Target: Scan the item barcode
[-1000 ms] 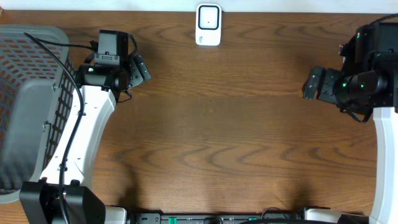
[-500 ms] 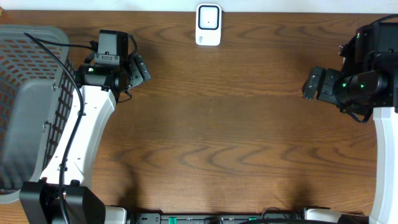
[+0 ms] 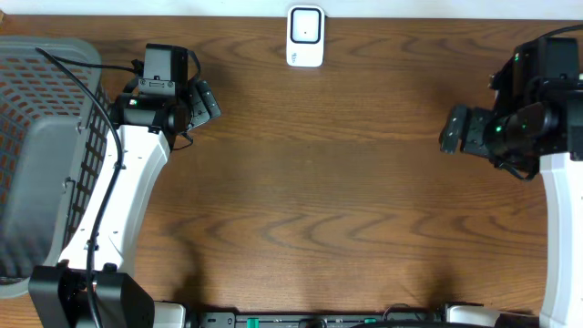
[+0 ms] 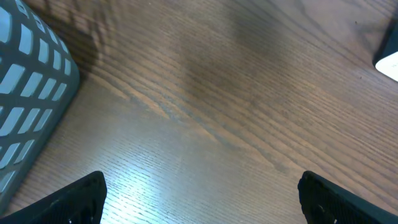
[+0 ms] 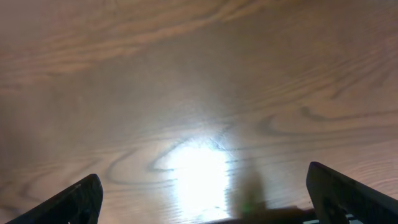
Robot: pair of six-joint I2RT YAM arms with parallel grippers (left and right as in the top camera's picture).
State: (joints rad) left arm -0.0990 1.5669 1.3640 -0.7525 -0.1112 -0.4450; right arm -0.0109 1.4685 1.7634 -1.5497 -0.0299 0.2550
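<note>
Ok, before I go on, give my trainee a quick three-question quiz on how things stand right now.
1. True or false: the left gripper is holding an item.
2. Where does the white scanner sit in the overhead view? A) far edge, centre B) near edge, centre C) right corner
3. Fill in: the grey mesh basket stands on the robot's ____ side.
Key: 1 false, its jaws are open with nothing between them; 2 A; 3 left.

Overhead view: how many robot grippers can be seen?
2. The left gripper is near the basket on the left; the right gripper is at the table's right side. None appears hidden.
</note>
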